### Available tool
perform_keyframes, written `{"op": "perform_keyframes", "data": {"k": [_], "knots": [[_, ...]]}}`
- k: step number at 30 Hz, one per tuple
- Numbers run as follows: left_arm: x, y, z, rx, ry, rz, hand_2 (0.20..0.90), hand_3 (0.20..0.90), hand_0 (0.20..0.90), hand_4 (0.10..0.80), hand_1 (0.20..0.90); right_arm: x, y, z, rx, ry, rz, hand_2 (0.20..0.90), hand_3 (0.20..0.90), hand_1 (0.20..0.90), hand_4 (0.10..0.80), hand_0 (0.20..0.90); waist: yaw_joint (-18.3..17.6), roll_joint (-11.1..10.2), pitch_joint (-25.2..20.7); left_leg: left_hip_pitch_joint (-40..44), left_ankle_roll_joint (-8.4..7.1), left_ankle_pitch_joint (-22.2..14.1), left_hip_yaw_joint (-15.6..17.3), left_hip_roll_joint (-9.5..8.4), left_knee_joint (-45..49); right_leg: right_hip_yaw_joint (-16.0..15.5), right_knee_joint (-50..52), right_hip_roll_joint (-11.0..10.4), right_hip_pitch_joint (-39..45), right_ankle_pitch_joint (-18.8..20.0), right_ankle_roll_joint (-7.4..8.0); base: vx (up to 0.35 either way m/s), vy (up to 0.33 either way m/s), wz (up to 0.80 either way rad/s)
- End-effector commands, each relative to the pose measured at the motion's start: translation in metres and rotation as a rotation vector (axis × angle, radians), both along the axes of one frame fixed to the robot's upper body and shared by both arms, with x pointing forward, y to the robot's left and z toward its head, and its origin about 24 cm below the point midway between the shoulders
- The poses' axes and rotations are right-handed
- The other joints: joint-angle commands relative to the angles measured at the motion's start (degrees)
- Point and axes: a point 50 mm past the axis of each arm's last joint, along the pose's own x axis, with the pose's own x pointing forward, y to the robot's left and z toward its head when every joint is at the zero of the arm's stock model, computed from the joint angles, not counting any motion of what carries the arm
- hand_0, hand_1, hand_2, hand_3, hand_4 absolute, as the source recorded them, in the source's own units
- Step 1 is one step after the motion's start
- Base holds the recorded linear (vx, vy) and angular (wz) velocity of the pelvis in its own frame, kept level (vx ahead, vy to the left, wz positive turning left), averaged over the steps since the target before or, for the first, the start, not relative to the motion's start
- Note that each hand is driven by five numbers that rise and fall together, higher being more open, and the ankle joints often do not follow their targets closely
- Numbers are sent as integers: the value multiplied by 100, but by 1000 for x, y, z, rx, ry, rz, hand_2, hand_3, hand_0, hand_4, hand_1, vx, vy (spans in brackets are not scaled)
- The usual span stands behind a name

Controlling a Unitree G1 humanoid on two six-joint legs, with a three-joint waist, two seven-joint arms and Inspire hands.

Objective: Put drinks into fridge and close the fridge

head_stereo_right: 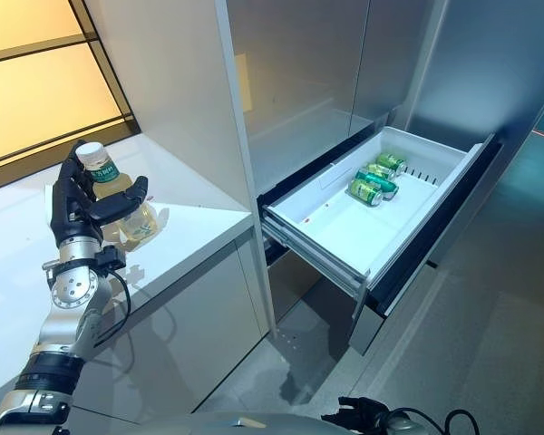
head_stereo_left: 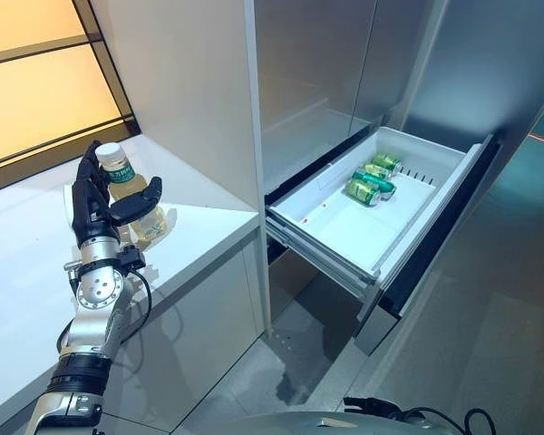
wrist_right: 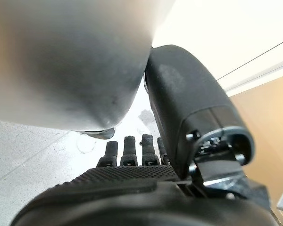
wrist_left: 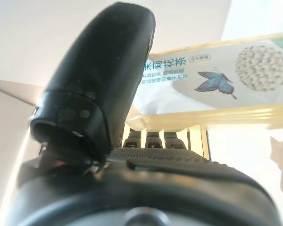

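Observation:
A clear bottle (head_stereo_left: 120,171) of pale yellow drink, with a white cap and a green label, stands on the white counter (head_stereo_left: 199,217) at the left. My left hand (head_stereo_left: 96,214) is open around it, thumb across its front and fingers behind; the bottle's label (wrist_left: 217,80) shows past the thumb (wrist_left: 99,84) in the left wrist view. The fridge's white drawer (head_stereo_left: 344,227) is pulled open at the right, with green cans (head_stereo_left: 372,181) lying at its far end. My right hand (wrist_right: 132,188) hangs over the floor, fingers relaxed and empty.
The grey steel fridge front (head_stereo_left: 317,72) rises above the drawer. The drawer's dark front panel (head_stereo_left: 435,245) juts out over the grey floor (head_stereo_left: 490,344). A tall white cabinet wall (head_stereo_left: 190,82) stands between the counter and the fridge.

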Motion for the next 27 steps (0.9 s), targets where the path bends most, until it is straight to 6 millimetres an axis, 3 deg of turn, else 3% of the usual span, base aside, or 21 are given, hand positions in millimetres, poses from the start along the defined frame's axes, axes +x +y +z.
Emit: {"op": "perform_keyframes", "data": {"k": [1,27], "knots": [[21,-7,53,69,-219,-38,900,900,900,800,900,-18,-4,-3,-16,73,39,900,900,900,800,900,-57,90,-49,126,73,-645,260,-66,40,127,515,-20,-244,-335,394,0,0,0],[21,-7,45,70,-183,-40,900,900,900,800,900,-21,-4,-3,-16,79,37,900,900,900,800,900,-61,106,-32,146,85,-655,241,-76,40,147,507,-17,-220,-346,393,0,0,0]]}}
